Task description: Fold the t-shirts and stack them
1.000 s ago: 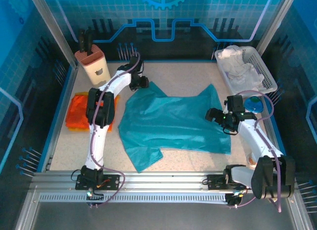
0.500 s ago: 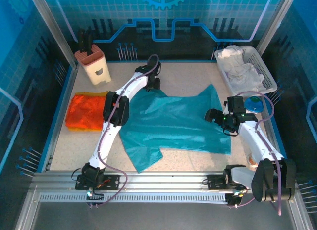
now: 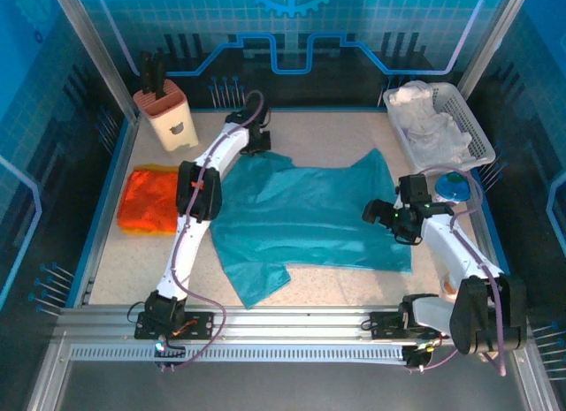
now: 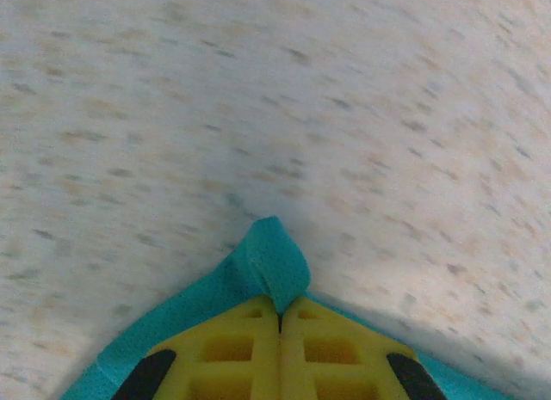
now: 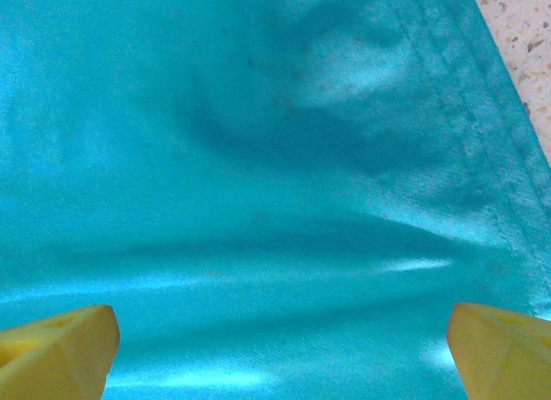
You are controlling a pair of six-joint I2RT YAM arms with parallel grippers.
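**At the far-left corner of the teal shirt: pinch made, right side not yet held**

On the table (image 3: pixel 340 133), the teal t-shirt (image 3: pixel 309 216) lies spread out and mostly flat between the two arms, with shallow wrinkles and one sleeve pointing toward the near edge. The orange t-shirt (image 3: pixel 150 199) sits apart at the left side, bunched into a rough pad.

Left gripper (image 3: pixel 256 146): fingers pressed together on a small raised tip of the teal cloth, seen in the wrist view (image 4: pixel 267 262) just ahead of the yellow pads. Right gripper (image 3: pixel 378 212): jaws spread wide above the shirt's right part, near the hemmed edge (image 5: pixel 482 159). Nothing is between them; whether they touch the cloth I cannot tell.

Handling, as judged:
- Fabric looks thin, light and limp, with a slight sheen, so probably a little slippery. It will drape and drag rather than hold its shape.
- Best holds are corners and stitched hems, where the layers are thicker. A mid-panel pinch may catch only a wrinkle.
- The left pinch holds very little cloth and could slip under a pull.

Surface and room: the speckled top is smooth and matte. A knife block (image 3: pixel 168 119) stands at the far left and a basket (image 3: pixel 482 146) of white cloth (image 3: pixel 424 119) at the far right, both clear of the shirt. Open table lies in front of and behind it.
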